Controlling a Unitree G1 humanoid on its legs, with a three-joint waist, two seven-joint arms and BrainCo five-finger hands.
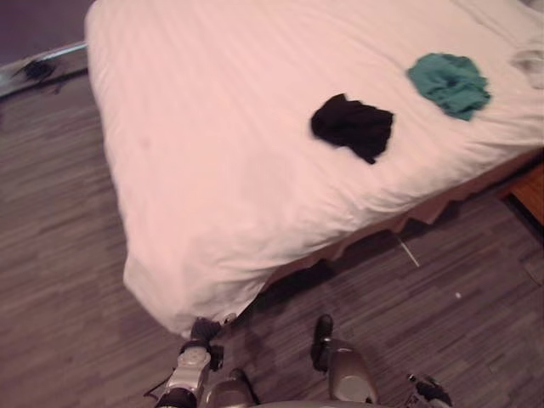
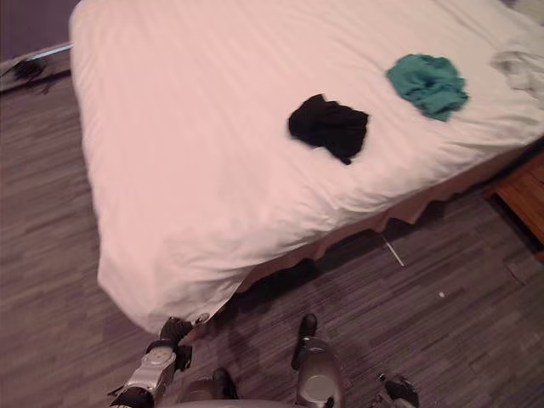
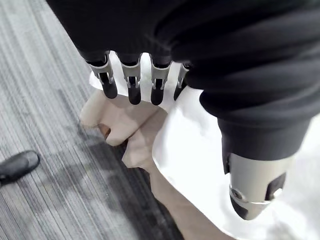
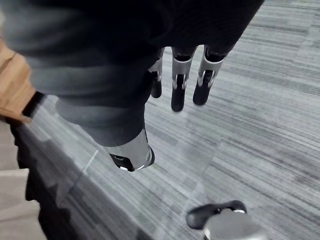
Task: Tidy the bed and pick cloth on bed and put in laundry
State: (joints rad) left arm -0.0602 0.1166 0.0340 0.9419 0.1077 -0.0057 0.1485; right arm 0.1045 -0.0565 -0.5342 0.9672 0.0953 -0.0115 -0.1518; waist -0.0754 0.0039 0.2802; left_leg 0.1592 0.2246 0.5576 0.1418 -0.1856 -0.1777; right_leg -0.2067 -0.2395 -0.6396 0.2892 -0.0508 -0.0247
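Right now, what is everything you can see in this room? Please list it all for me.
bed: one, white cover, across the upper part of the head views.
black cloth: one, black, crumpled near the bed's middle.
green cloth: one, teal green, crumpled on the bed, right of the black cloth.
pale cloth: one, whitish, on the bed at the far right.
bed skirt: one, beige, under the cover's edge.
wooden furniture: one piece, brown, right of the bed.
floor: grey, striped, around the bed.
left hand: silver, fingers straight, at the bed's near corner.
right hand: silver, fingers straight, over the floor.
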